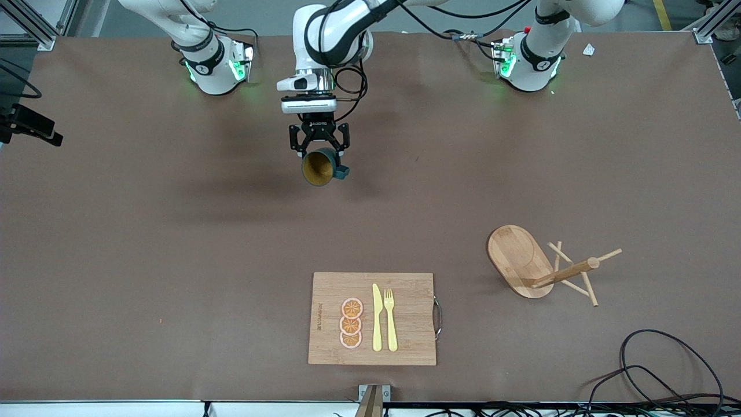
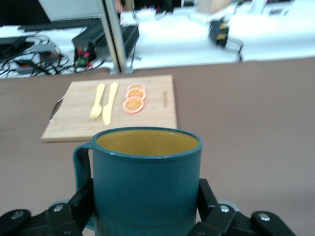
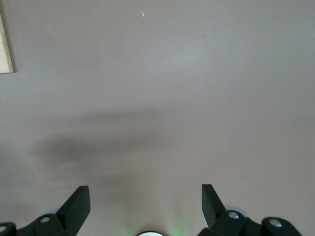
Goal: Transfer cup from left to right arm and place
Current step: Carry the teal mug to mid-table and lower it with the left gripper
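Note:
The cup [image 1: 319, 167] is a dark teal mug with a mustard-yellow inside. My left gripper [image 1: 319, 153] reaches across from its base and is shut on the cup's body. It holds the cup in the air on its side over the bare table between the two bases, mouth toward the front camera. In the left wrist view the black fingers [image 2: 84, 199] press on both sides of the cup [image 2: 147, 182], and its loop handle [image 2: 79, 162] sticks out sideways. My right gripper [image 3: 145, 196] is open and empty over bare table; it is at the left edge of the front view.
A wooden cutting board [image 1: 411, 313] near the front edge carries a yellow knife [image 1: 377, 318], a yellow fork [image 1: 391, 318] and orange slices [image 1: 351, 323]. A wooden mug rack [image 1: 521, 260] stands upright toward the left arm's end. Black cables [image 1: 666, 370] lie at the front corner.

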Controlling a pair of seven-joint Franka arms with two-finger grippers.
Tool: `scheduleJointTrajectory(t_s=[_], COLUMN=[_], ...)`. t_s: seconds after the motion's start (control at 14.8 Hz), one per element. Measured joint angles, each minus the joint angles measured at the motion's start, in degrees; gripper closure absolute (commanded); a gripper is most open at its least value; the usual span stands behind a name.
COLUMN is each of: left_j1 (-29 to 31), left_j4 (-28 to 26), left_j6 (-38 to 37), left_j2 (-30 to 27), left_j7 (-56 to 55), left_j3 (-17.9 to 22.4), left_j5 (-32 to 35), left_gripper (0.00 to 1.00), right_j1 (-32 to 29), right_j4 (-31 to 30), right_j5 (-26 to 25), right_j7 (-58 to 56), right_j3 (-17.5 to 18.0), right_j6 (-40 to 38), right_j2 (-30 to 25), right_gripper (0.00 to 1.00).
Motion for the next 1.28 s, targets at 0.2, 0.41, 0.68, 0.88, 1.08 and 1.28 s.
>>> scheduleJointTrajectory(t_s=[0.2, 0.41, 0.68, 0.88, 1.08, 1.28], left_j1=[-1.7, -2.4, -2.2, -2.2, -2.2, -2.4], left_j4=[-0.3, -0.4, -0.4, -0.3, -0.2, -0.2], left_j6=[-0.1, -2.6, -7.8, -11.1, -12.4, -14.0], left_j2=[4.6, 9.5, 15.5, 18.8, 19.8, 20.6], left_j7=[-10.4, -19.0, -27.1, -31.4, -32.6, -34.7], left_j3=[0.0, 0.2, 0.4, 0.4, 0.5, 0.5], left_j5=[11.2, 21.0, 32.3, 37.8, 40.2, 41.9], left_gripper=[0.33, 0.34, 0.36, 0.35, 0.35, 0.35], right_j1=[-0.8, -1.5, -3.3, -3.6, -3.8, -4.0], right_j4=[-0.1, -0.3, -0.4, -0.4, -0.4, -0.4], right_j5=[0.0, 0.0, 0.0, 0.0, 0.0, 0.0], right_j7=[0.0, 0.0, -1.1, -1.1, -1.1, -1.1], right_j3=[0.0, 0.0, 0.0, 0.0, 0.0, 0.0], right_j6=[1.2, 3.1, 5.4, 6.1, 6.1, 6.2], right_j2=[1.4, 4.2, 8.2, 8.8, 9.3, 9.9], right_gripper=[0.0, 0.0, 0.0, 0.0, 0.0, 0.0])
